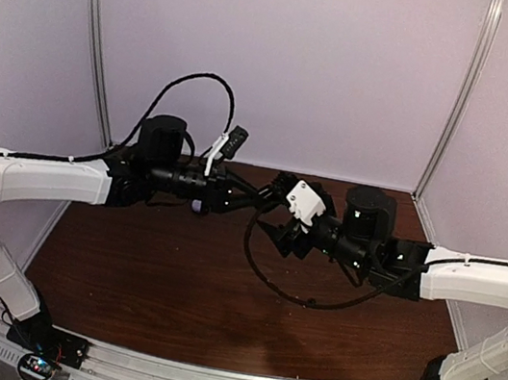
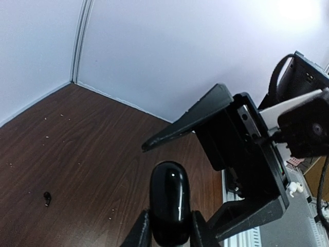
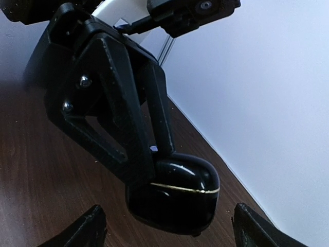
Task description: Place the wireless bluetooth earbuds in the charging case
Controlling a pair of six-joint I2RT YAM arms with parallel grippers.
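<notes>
Charging case (image 2: 169,203): clenched in left gripper (image 2: 170,226), far-centre, seam shut.
Right gripper (image 3: 169,229): spread wide, empty, facing case.
Black earbud (image 2: 47,198): on table (image 2: 77,144), well apart.
Risk: prying case open could twist it loose.

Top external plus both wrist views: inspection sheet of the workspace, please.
Surface: dark wood-grain table, no damage seen.
Job's things: glossy black charging case, lid looks shut, held in the left claw; one black earbud lying on the wood; other buds not seen.
Clutter: pale specks scattered on the wood; small white item past the table edge, too small to identify.
Claws: left claw shut on the case; right claw open, facing it.
Cables: black cable loops above the left arm and under the right wrist, none snagged.
Surroundings: pale walls, metal corner posts.
</notes>
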